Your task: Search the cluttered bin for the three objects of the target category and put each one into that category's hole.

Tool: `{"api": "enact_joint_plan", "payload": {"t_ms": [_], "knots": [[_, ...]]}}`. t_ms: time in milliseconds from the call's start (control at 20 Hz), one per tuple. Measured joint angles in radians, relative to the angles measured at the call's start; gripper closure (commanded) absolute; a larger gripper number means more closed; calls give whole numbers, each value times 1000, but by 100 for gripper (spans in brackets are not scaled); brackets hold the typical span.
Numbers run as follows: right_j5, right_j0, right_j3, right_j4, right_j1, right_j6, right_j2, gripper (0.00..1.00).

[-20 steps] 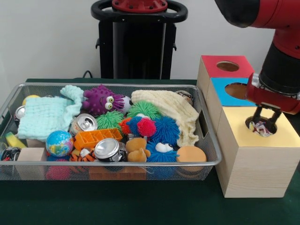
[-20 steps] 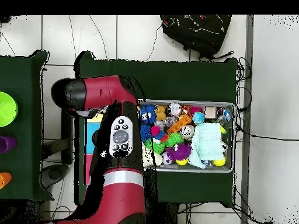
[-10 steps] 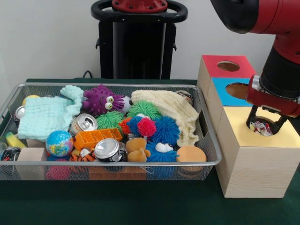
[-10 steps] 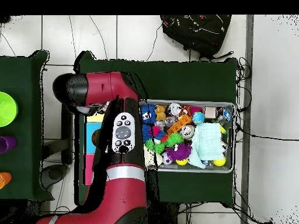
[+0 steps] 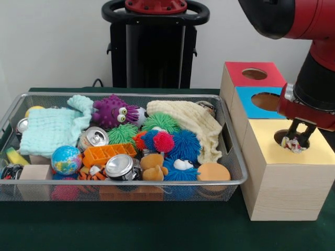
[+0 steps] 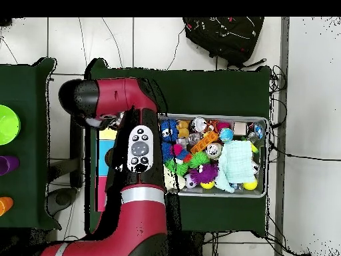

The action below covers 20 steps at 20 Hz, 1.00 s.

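Note:
A rope toy [image 5: 293, 145] of mixed strands sits at the round hole [image 5: 282, 135] in the yellow-topped wooden cube [image 5: 314, 155], at the right in the front view. My gripper [image 5: 298, 139] stands over the hole with its fingers drawn close on the toy's top. The silver wire-mesh bin [image 5: 131, 191] lies left of the cubes, full of clutter. No other rope toy shows clearly in it. In the overhead view my arm [image 6: 136, 153] hides the gripper and most of the cubes; the bin [image 6: 262, 193] lies right of it.
Blue-topped [image 5: 251, 103] and red-topped [image 5: 238, 73] cubes stand behind the yellow one. The bin holds a purple plush [image 5: 114, 111], spiky balls [image 5: 186, 145], cans [image 5: 119, 166], a globe ball [image 5: 66, 159], a mint cloth [image 5: 49, 130] and a cream cloth [image 5: 193, 123].
Half a second ago the fingers were spread wide around the toy in the hole. Now they have drawn together on it, and the gripper has shifted slightly to the right.

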Motion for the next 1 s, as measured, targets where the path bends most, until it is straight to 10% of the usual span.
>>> {"api": "enact_joint_plan", "payload": {"t_ms": [850,900,1000], "knots": [[71,0,-24,42,-9,0,0,100],[70,0,-24,48,-9,0,0,0],[68,0,-24,51,-10,0,0,0]]}}
